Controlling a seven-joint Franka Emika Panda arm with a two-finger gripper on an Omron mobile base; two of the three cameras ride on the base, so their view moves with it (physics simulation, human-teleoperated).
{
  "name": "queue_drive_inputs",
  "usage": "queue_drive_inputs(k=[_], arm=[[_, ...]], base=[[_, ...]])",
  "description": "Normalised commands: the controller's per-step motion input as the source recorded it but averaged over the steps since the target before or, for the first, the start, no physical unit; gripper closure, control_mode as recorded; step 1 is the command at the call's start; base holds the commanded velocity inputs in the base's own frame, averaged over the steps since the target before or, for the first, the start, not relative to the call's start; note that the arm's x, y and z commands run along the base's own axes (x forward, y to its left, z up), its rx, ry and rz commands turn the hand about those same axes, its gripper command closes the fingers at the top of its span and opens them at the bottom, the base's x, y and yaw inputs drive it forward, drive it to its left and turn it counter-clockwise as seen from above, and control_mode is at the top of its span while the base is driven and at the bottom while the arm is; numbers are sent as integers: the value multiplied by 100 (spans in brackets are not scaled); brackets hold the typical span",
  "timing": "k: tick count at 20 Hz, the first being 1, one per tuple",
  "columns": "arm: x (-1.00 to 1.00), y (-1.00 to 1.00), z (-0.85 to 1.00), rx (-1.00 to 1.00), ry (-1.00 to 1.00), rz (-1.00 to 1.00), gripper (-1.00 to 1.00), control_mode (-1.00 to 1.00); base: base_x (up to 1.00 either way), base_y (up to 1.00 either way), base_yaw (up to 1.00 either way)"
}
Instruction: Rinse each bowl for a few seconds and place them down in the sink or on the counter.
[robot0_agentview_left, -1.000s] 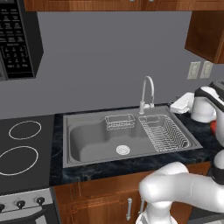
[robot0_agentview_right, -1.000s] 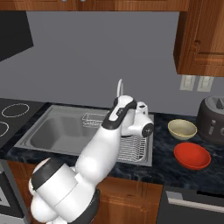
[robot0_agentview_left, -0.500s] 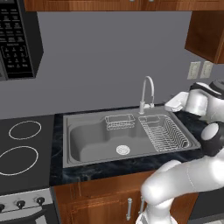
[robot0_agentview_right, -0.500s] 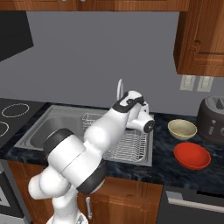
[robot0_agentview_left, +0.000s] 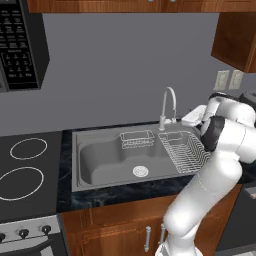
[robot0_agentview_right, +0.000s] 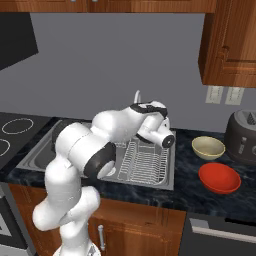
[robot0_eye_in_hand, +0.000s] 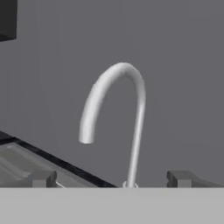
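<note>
While two bowls (robot0_agentview_right: 208, 147) wait on one counter (robot0_agentview_right: 200, 192), the gripper (robot0_eye_in_hand: 112, 179) gapes wide, empty.

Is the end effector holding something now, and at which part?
Nothing is held. The end effector is open, facing the tap; both bowls sit on the counter.

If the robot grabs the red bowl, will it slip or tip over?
The red bowl looks glossy, so it may well be slippery to pinch. It is shallow and wide, sitting flat on the counter, so a push would probably slide it rather than tip it. It looks stiff, maybe breakable.
</note>
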Motion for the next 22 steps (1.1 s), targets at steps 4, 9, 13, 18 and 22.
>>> queue_drive_inputs(k=[4,9,13,18,22], arm=[[61,-16,-16,0,0,0,-100,-100],[56,-23,-15,0,0,0,-100,-100],[48,-34,-17,2,2,0,-100,-100],[39,-27,-23,3,4,0,-100,-100],[40,-5,-17,2,3,0,-100,-100]], base=[[0,0,0],[0,0,0],[0,0,0],[0,0,0],[0,0,0]])
